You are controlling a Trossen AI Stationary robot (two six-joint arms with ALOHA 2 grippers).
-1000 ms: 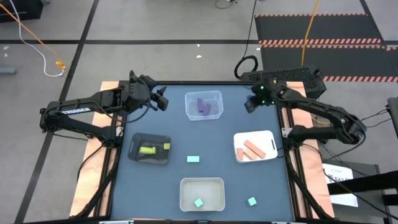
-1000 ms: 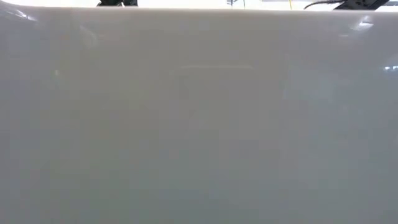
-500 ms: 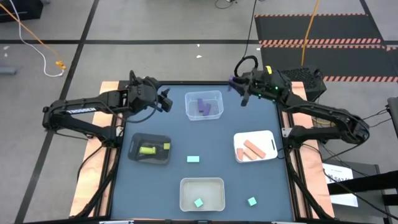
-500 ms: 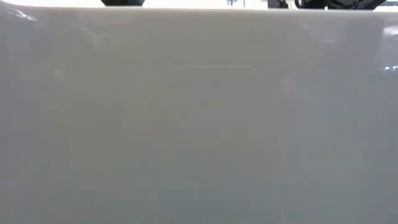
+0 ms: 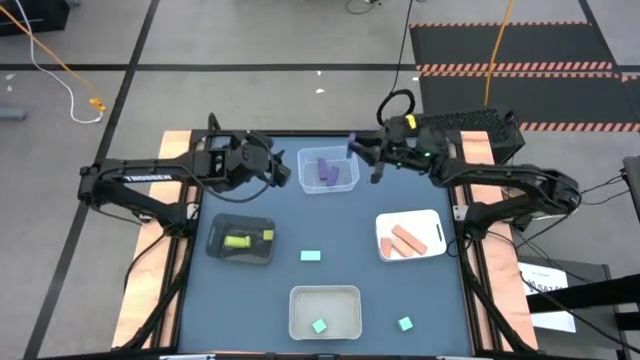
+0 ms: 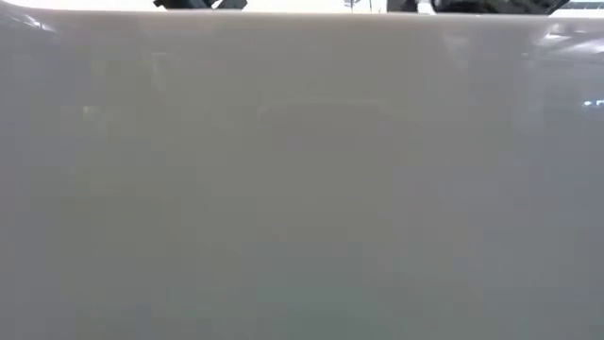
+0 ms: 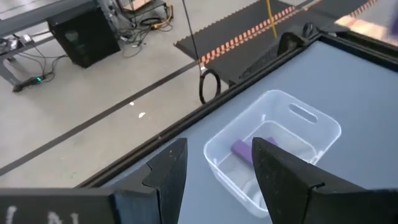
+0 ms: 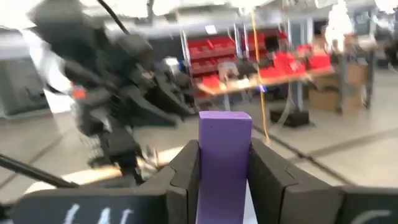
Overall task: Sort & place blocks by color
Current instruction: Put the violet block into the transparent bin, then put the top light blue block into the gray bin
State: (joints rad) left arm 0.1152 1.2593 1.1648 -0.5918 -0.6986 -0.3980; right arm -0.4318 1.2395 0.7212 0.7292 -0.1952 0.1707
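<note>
Blocks were mostly sorted; left gripper point(image 7: 214, 171) hung open by the clear tray point(image 5: 328, 169), while right gripper point(image 8: 224, 167) pinched a purple block point(image 8: 224, 158) just right of it. Early release risked missing.

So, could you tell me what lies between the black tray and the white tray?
In the high view, one light teal block lies on the bare table between the black tray and the white tray; nothing else.
</note>
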